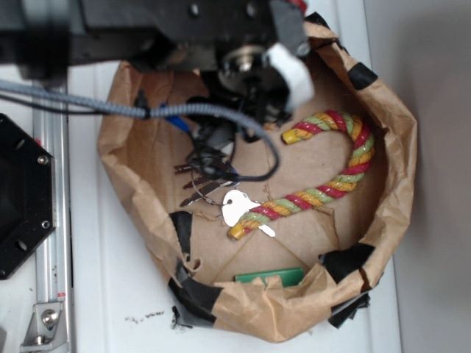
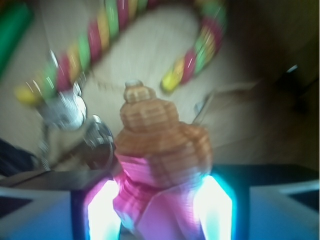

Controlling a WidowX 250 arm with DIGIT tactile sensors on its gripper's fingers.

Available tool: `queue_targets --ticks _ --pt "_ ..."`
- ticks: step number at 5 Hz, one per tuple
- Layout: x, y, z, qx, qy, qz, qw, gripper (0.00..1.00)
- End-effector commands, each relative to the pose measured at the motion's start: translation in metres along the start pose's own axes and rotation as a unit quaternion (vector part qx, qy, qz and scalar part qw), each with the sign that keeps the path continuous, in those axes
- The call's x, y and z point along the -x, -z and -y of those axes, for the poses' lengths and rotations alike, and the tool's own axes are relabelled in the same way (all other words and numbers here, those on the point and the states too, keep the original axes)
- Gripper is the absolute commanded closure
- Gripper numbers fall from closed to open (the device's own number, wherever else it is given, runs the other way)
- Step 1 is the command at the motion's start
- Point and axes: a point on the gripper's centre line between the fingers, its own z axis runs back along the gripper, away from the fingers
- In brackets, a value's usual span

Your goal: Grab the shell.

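Shell (image 2: 162,150): rigid, light, ridged and knobby, chippable at the tip; sits between the gripper (image 2: 160,210) fingers at 6 o'clock in wrist view, clamped across its wide body—best hold there.

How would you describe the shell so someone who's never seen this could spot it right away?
Look inside the crumpled brown paper basket, under the robot's hand. The shell sits between its two glowing fingers, by the keys. It is orange-brown, ridged and spiral, unlike the silver keys or the striped rope cane.
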Motion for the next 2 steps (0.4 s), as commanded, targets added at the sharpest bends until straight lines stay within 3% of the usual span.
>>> queue_targets --ticks 1,2 --pt "-0.0346 -0.0357 0.0143 -0.018 -0.025 0.031 0.999 1.00" --pt "-0.0397 -0.0356 0.0185 0.005 -0.039 0.030 0.999 1.00"
